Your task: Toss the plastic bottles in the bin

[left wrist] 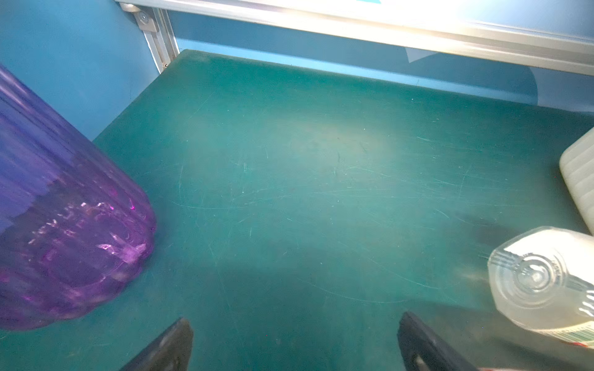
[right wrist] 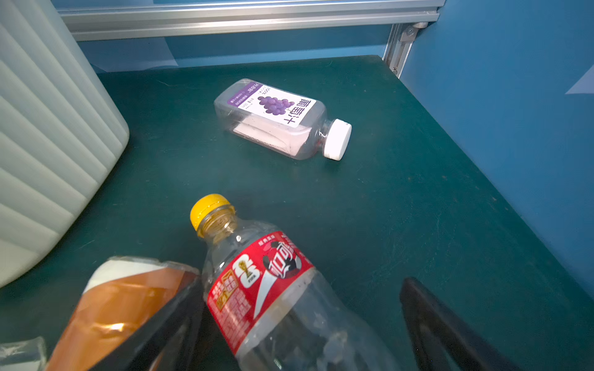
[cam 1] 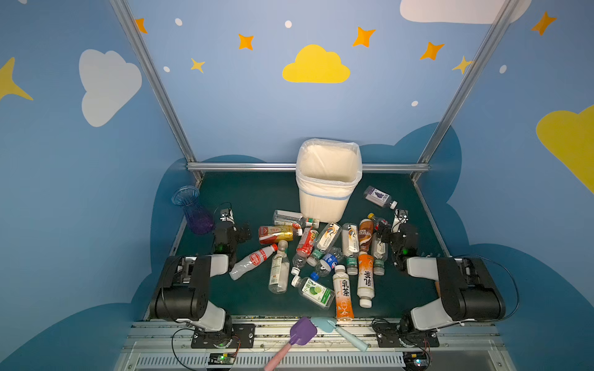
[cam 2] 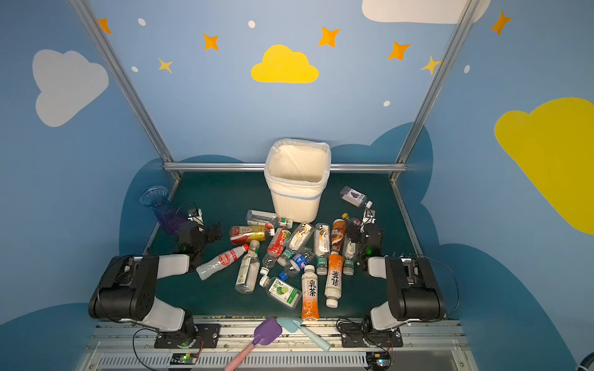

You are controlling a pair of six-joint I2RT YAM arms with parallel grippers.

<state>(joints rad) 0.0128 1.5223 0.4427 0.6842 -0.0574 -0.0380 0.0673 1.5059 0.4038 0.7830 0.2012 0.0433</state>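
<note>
The off-white bin [cam 1: 324,199] [cam 2: 295,199] stands at the back middle of the green table. In front of it, several plastic bottles [cam 1: 321,253] lie in a heap. A grape-label bottle [cam 1: 379,196] [right wrist: 276,119] lies alone to the right of the bin. My left gripper [cam 1: 244,229] [left wrist: 295,331] hangs open over bare table, left of the heap. My right gripper [cam 1: 382,232] [right wrist: 297,302] is open at the heap's right edge. A red-label bottle with a yellow cap [right wrist: 257,282] lies between its jaws, with a gap to one finger. A brown-label bottle [right wrist: 122,298] lies beside it.
A blue-purple ribbed vase [cam 1: 193,208] [left wrist: 64,225] stands at the table's left edge, close to my left gripper. A purple shovel [cam 1: 300,332] and a light-blue shovel [cam 1: 334,329] lie on the front rail. An aluminium frame bar [cam 1: 244,166] runs behind the table.
</note>
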